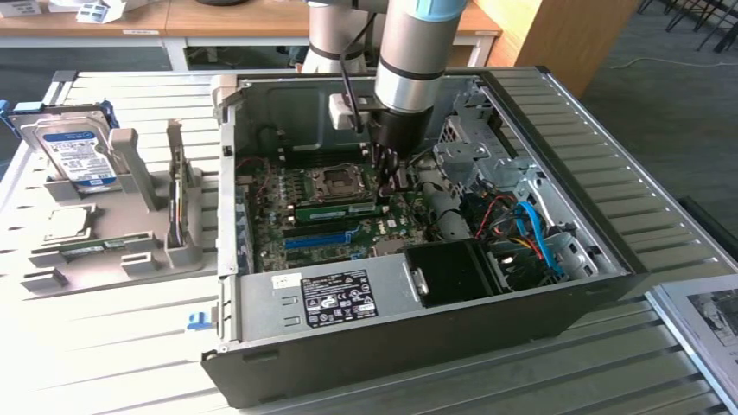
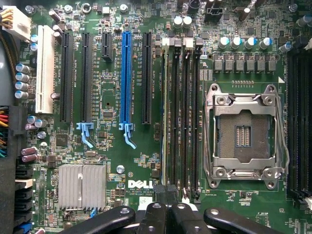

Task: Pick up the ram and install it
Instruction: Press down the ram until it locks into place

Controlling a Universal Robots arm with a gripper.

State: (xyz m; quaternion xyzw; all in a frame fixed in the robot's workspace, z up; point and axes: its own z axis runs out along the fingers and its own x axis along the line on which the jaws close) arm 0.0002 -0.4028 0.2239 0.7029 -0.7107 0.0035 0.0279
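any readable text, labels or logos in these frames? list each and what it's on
"DELL": white logo on the motherboard, wrist view, just above the gripper.
Small white print under that logo: too small to read.
White markings beside the expansion slots: unreadable.
Black label on the power supply: print too small.
Blue-white label on the hard drive: blurred, unreadable.

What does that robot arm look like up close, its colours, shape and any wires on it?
The arm is a thick silver-grey tube with a light blue cap and dark ring bands. A black cable runs beside it past a small white box. Its gripper is black, with black linkage bars held by silver bolts.
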